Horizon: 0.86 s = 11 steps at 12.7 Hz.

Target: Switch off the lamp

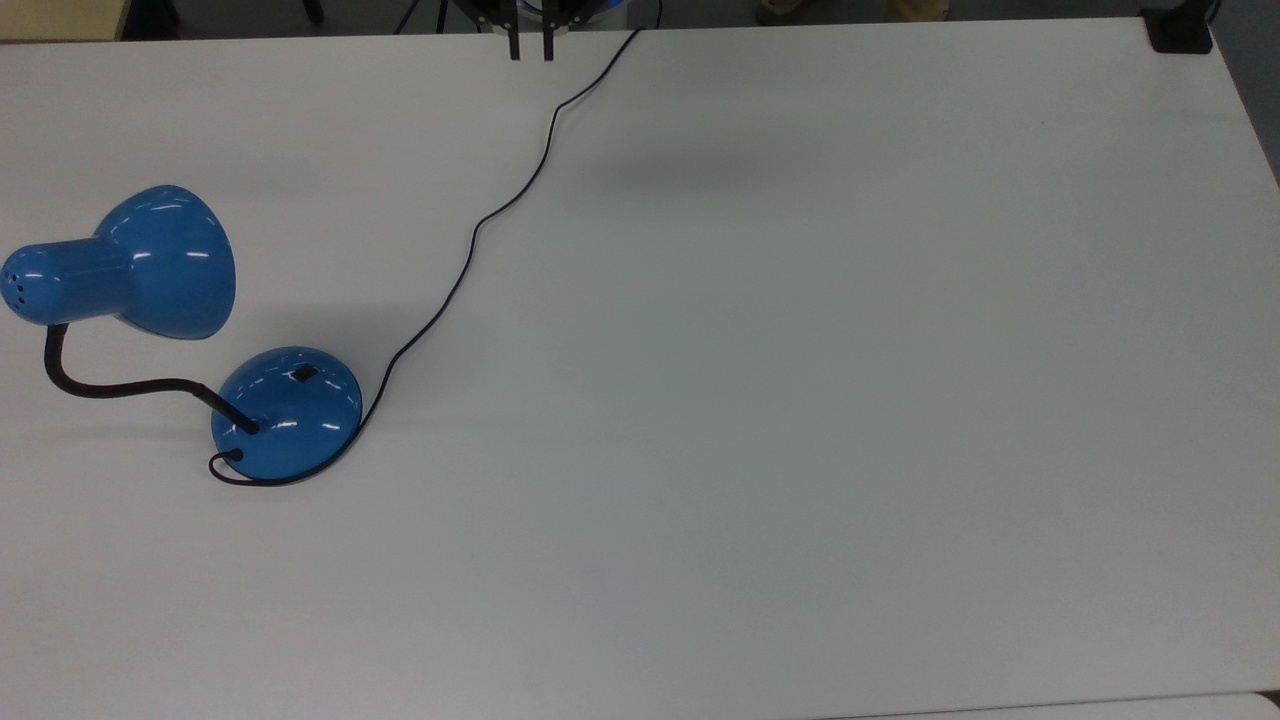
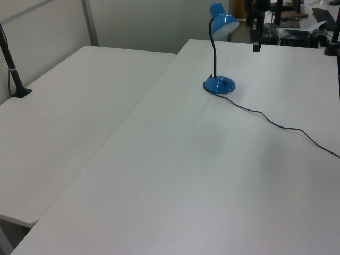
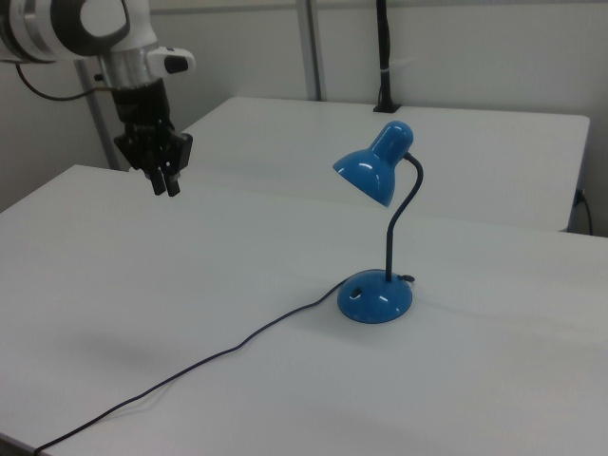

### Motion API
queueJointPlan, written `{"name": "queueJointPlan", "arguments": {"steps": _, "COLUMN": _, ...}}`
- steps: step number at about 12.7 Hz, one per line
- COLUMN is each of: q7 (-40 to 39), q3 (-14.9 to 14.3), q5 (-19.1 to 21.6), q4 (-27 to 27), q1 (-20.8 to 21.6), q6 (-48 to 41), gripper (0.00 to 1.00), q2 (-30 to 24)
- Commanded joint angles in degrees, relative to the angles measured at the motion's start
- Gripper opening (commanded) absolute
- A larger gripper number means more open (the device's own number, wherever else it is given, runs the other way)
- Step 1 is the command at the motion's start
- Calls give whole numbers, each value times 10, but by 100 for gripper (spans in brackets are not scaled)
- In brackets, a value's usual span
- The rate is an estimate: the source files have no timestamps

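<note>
I have the desk (image 1: pixel 800 400) in front of me, broad and white, with the claw (image 3: pixel 165 182) hanging well above it, carrying nothing, its two fingers a little apart. The lamp (image 3: pixel 380 237) stands well away from the claw, its base far below it, towards the right view's right, upright on its domed base (image 1: pixel 287 411) with the shade (image 1: pixel 160 262) bent over on the gooseneck.

My main worry is the cord (image 1: pixel 470 240). It runs from the base across the desk to the edge beneath the claw, so any low pass back towards the lamp could snag it and drag or tip the lamp.

Next is the base itself: it is glossy and rounded, and I judge that an off-centre press could slide it instead of working the switch (image 1: pixel 304 374).

The switch is small and dark, and from this far off I cannot tell which way it is set, nor whether the bulb is lit. So I could easily press it wrongly.
</note>
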Motion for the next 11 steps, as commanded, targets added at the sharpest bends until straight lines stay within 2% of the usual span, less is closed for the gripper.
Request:
{"name": "queueJointPlan", "arguments": {"steps": 1, "q7": -14, "q3": -6, "q5": -9, "q4": 15, "q1": 7, "q6": -25, "gripper": 81, "q2": -16}}
{"name": "queueJointPlan", "arguments": {"steps": 3, "q7": -14, "q3": -5, "q5": -16, "q4": 12, "q1": 9, "q6": -25, "gripper": 87, "q2": -30}}
{"name": "queueJointPlan", "arguments": {"steps": 4, "q7": -14, "q3": -5, "q5": -25, "q4": 5, "q1": 26, "q6": -25, "gripper": 100, "q2": -37}}
{"name": "queueJointPlan", "arguments": {"steps": 5, "q7": -10, "q3": -5, "q5": -37, "q4": 1, "q1": 30, "q6": -25, "gripper": 100, "q2": -43}}
{"name": "queueJointPlan", "arguments": {"steps": 11, "q7": -7, "q3": -7, "q5": -33, "q4": 2, "q1": 24, "q6": -25, "gripper": 100, "q2": -33}}
